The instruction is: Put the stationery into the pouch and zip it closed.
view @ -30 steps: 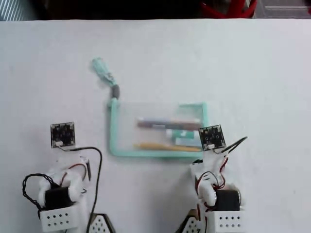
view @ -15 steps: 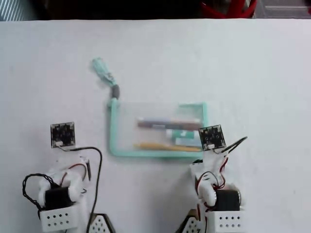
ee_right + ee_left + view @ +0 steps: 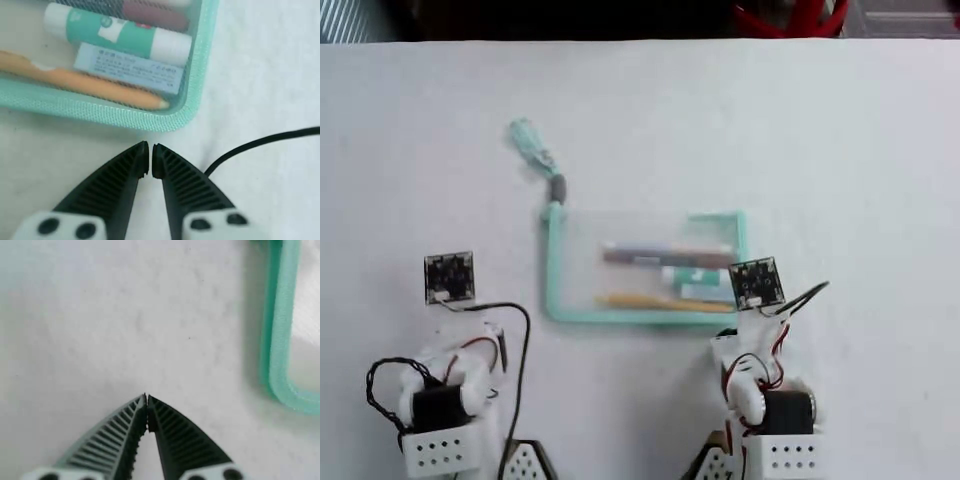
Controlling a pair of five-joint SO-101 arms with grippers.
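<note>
**A:** Pouch (image 3: 552, 270) first: where does it lie, and how does it look?

**B:** It lies flat in the middle of the white table (image 3: 840, 150), between the two arms and a little beyond them. It is a clear, rectangular case with a mint-green border. From its far left corner a grey bead (image 3: 557, 187) and a mint tassel (image 3: 527, 139) trail away across the table.

**A:** And from the left?

**B:** The left gripper (image 3: 147, 402) hovers over bare table with its ribbed fingers pressed together and nothing between them. A rounded corner of the pouch is near it, not touching.

**A:** What is inside?

**B:** A dark red pen (image 3: 156, 15), a green-and-white glue stick (image 3: 117, 34), a pale blue eraser (image 3: 127, 67) and an orange pencil (image 3: 85, 87) lie side by side along the pouch's length. Whether the zip is done up cannot be told.

**A:** And the right side?

**B:** The right gripper (image 3: 149, 156) sits just beside the pouch's near right corner, tips together and holding nothing. A black cable (image 3: 260, 142) runs across the table next to it.
</note>
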